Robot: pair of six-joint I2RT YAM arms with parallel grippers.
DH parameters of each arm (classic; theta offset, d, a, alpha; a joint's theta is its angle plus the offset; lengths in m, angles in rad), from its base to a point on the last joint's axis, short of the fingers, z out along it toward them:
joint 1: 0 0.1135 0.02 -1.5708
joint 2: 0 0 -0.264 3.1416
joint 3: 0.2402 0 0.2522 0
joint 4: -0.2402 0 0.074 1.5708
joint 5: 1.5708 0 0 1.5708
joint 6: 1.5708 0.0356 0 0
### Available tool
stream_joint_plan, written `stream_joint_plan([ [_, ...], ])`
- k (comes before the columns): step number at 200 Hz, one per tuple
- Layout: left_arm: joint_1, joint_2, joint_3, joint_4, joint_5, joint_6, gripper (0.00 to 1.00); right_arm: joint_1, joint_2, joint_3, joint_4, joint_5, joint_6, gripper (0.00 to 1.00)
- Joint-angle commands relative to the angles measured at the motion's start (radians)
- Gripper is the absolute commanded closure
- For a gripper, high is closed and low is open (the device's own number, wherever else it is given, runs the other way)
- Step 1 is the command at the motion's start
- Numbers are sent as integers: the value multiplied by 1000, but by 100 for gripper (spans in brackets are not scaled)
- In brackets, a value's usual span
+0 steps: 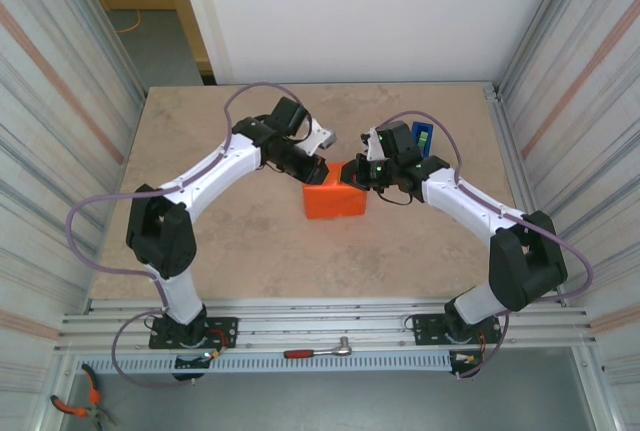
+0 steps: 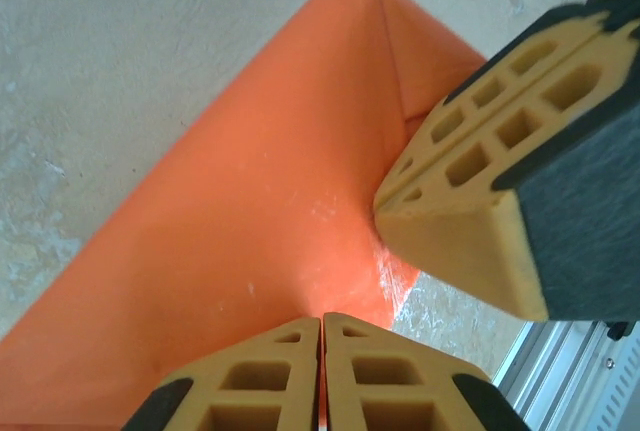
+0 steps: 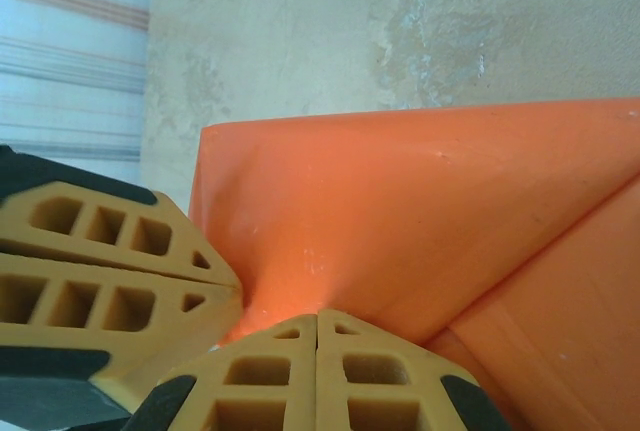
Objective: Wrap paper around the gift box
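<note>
The orange paper [image 1: 335, 199] stands folded up into a low block at the middle of the table, and the gift box is hidden under it. My left gripper [image 1: 318, 173] is over the left part of the block's top, shut, with the paper [image 2: 250, 221] lying smooth at its tips [image 2: 322, 319]. My right gripper [image 1: 352, 173] is right beside it, also shut, and the paper [image 3: 420, 211] puckers into its tips [image 3: 317, 313]. The two grippers nearly touch. The right gripper's fingers [image 2: 470, 221] show in the left wrist view. The left gripper's fingers [image 3: 110, 271] show in the right wrist view.
A blue tape dispenser [image 1: 423, 137] stands behind the right gripper. The beige table [image 1: 240, 241] is walled by corrugated panels on both sides. A ratchet [image 1: 320, 351] and pliers [image 1: 75, 406] lie below the table's near rail.
</note>
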Motion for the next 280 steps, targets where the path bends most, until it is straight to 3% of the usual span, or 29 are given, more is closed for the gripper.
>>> stream_joint_plan([
  [1,-5,-54,-42,6,23,-6,89,-3,8,-36,-49,17,12,100],
  [51,-9,-63,-107,42,-22,-1,90,-37,13,3,-17,-45,48,100],
  [95,-15,-56,-120,59,-58,5,90,-179,-86,85,12,-110,98,100],
  [122,-20,-53,-124,65,-69,10,91,-299,-141,33,-4,-110,106,100],
  [135,-19,-50,-129,68,-69,10,91,-368,-165,-23,17,-114,127,95],
  [175,-20,-48,-135,79,-73,8,91,-555,-184,-132,23,-134,135,65],
  [197,-20,-49,-141,88,-72,5,92,-645,-147,-136,-6,-146,104,57],
  [238,-20,-52,-157,95,-75,8,93,-767,-36,-117,-22,-171,56,52],
  [280,-21,-61,-172,95,-92,14,94,-803,62,-93,-5,-184,35,52],
])
